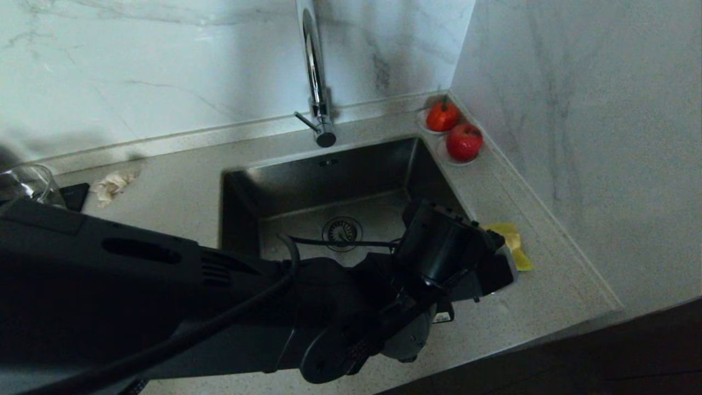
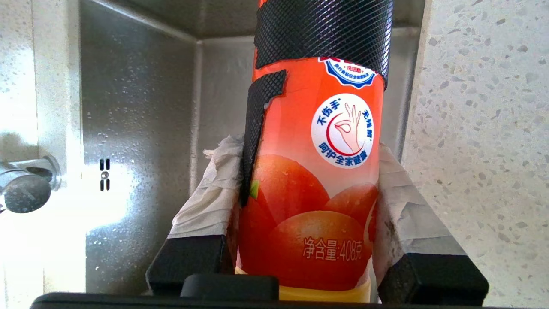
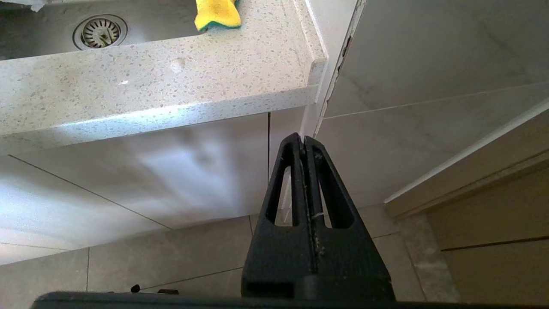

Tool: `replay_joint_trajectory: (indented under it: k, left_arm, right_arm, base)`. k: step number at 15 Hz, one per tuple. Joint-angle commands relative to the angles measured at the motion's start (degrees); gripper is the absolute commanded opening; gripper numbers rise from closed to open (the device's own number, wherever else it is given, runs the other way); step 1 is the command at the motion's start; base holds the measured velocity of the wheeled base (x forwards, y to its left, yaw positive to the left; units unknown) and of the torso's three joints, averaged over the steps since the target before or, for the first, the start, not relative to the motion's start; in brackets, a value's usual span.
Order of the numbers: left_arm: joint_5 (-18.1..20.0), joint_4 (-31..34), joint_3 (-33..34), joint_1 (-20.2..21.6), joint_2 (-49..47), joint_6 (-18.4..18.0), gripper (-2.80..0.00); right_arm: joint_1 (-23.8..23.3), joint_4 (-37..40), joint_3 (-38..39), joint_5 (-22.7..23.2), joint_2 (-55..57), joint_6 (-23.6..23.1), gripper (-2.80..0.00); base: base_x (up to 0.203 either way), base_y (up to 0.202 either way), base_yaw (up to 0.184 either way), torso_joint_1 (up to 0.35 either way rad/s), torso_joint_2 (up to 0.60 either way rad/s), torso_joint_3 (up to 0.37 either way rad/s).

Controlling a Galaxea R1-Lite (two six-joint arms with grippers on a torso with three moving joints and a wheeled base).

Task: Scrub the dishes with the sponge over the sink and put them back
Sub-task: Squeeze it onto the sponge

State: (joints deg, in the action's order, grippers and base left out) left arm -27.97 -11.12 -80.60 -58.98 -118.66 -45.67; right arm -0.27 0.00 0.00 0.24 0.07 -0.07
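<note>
My left gripper (image 2: 306, 171) is shut on an orange dish-soap bottle (image 2: 317, 206) with a black mesh wrap near its top; the white-wrapped fingers (image 2: 206, 201) press on both of its sides. In the head view the left wrist (image 1: 449, 252) hangs over the right rim of the steel sink (image 1: 329, 181). The yellow sponge (image 1: 513, 244) with its green face lies on the counter just right of that rim, also seen as the sponge (image 3: 216, 13) in the right wrist view. The dishes are out of view. My right gripper (image 3: 302, 141) is shut and empty, parked low before the cabinet front.
A chrome faucet (image 1: 315, 82) stands behind the sink, with the drain strainer (image 1: 341, 230) in the basin floor. Two red fruits (image 1: 464, 141) on small saucers sit in the back right corner. A paper wad (image 1: 112, 184) and a glass cup (image 1: 30, 184) lie far left.
</note>
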Motion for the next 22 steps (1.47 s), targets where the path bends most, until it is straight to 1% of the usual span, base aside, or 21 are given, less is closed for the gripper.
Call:
replay_joint_trajectory:
  k: [1, 6, 9, 14, 18, 22]
  left_arm:
    - [-0.2, 0.0, 0.4, 0.0, 0.1, -0.3, -2.8]
    - [-0.2, 1.1, 0.3, 0.0, 0.0, -0.3, -2.8]
    - [-1.3, 1.1, 0.0, 0.0, 0.4, -0.7, -2.8]
    - [-1.4, 0.9, -0.3, 0.4, 0.3, -0.7, -2.8]
    - [-1.4, 1.1, -1.7, 0.4, -0.2, -0.7, -2.8]
    - [-1.4, 0.1, -0.8, 0.4, -0.3, 0.1, -2.8]
  right_arm:
    - [0.0, 0.0, 0.0, 0.0, 0.0, 0.0, -2.8]
    - [0.0, 0.0, 0.0, 0.0, 0.0, 0.0, -2.8]
    - [0.0, 0.0, 0.0, 0.0, 0.0, 0.0, -2.8]
    - [0.0, 0.0, 0.0, 0.0, 0.0, 0.0, -2.8]
    - [0.0, 0.0, 0.0, 0.0, 0.0, 0.0, -2.8]
    - [0.0, 0.0, 0.0, 0.0, 0.0, 0.0, -2.8]
  base:
    - [0.0, 0.0, 0.0, 0.0, 0.0, 0.0]
    - [0.0, 0.0, 0.0, 0.0, 0.0, 0.0]
    - [0.0, 0.0, 0.0, 0.0, 0.0, 0.0]
    - [0.0, 0.0, 0.0, 0.0, 0.0, 0.0]
    - [0.0, 0.0, 0.0, 0.0, 0.0, 0.0]
    - [0.0, 0.0, 0.0, 0.0, 0.0, 0.0]
